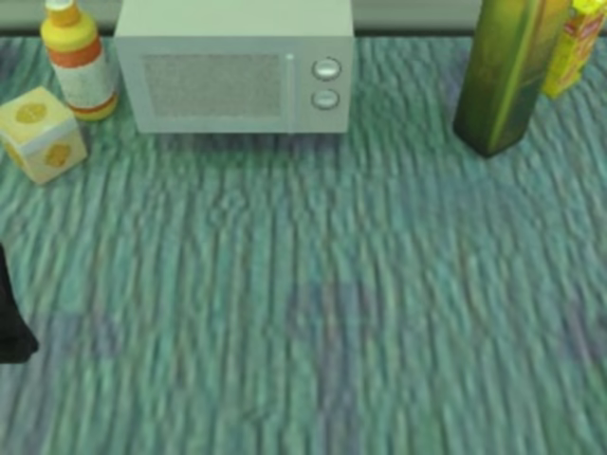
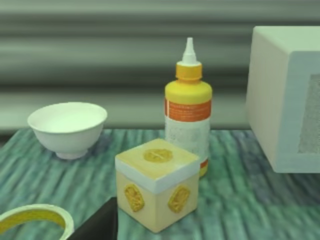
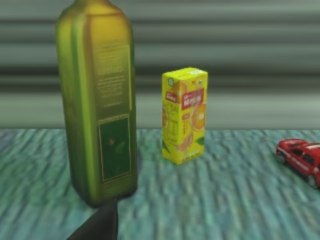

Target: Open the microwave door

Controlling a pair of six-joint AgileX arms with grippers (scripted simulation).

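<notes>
The pale grey-white microwave (image 1: 234, 66) stands at the back of the table, left of centre. Its door (image 1: 211, 85), with a speckled mesh window, lies flat and closed against the front. Two silver knobs (image 1: 326, 68) sit to the door's right. The left wrist view shows the microwave's side wall (image 2: 280, 100) and a strip of the mesh. My left gripper (image 1: 9, 322) is parked low at the table's left edge, far from the door; a dark part of it shows in its wrist view (image 2: 97, 226). My right gripper (image 3: 97, 225) appears only in its own wrist view, near a green bottle.
A yellow squeeze bottle (image 1: 80, 59) and a yellow patterned cube (image 1: 40, 133) stand left of the microwave. A white bowl (image 2: 67, 127) and a tape roll (image 2: 32, 220) lie further left. At back right are a tall green bottle (image 1: 503, 71), a juice carton (image 1: 574, 47) and a red toy car (image 3: 302, 157).
</notes>
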